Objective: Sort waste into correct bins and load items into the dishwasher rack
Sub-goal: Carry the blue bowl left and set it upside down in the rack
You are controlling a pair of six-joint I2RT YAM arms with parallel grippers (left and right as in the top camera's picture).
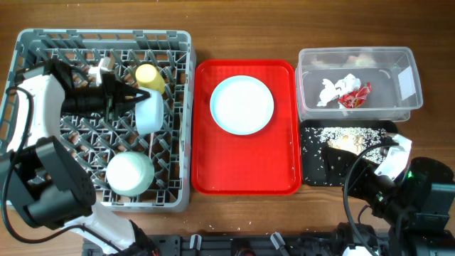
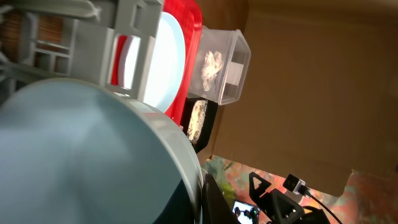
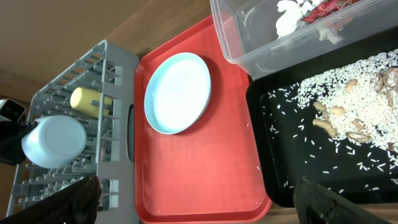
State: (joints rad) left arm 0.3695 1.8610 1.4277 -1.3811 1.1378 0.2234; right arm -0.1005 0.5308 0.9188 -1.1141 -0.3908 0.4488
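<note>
The grey dishwasher rack (image 1: 181,142) stands at the left. In it are a yellow cup (image 1: 149,77), also in the right wrist view (image 3: 90,98), and a pale green bowl (image 1: 130,173). My left gripper (image 1: 136,99) is over the rack, shut on the rim of a pale blue-white bowl (image 1: 148,114) held on its edge; the left wrist view shows it close up (image 2: 81,155) with my finger (image 2: 211,199) on its rim. The light blue plate (image 1: 242,105) lies on the red tray (image 1: 245,174). My right gripper (image 3: 196,186) is open and empty at the front right.
The clear tub (image 1: 405,78) at the back right holds a white napkin (image 1: 330,89) and a red wrapper (image 1: 355,96). The black tray (image 1: 316,167) in front of it holds rice scraps (image 3: 336,93). A small white part of my left gripper is over the rack's back.
</note>
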